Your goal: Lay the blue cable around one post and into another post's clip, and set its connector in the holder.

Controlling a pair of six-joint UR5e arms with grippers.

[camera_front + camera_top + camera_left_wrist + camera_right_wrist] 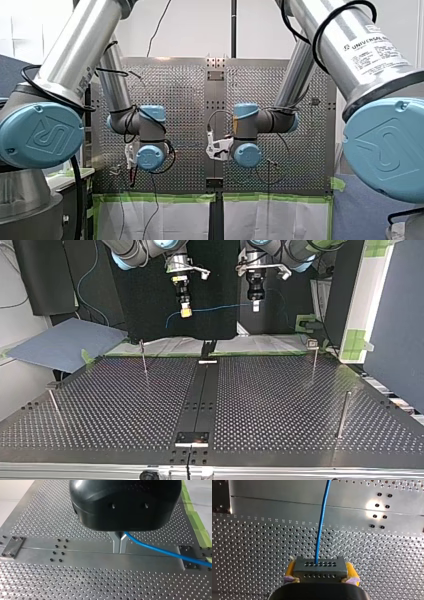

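Cable is looking light and limp; my left gripper is pinching it, my right gripper clamping its rigid connector.

My left arm and my right arm reach forward, wrists level and side by side near the middle. Both end effectors point down, held clear of the surface. My left end effector has its metal fingers closed on the blue cable. My right end effector clamps the connector between yellow pads.
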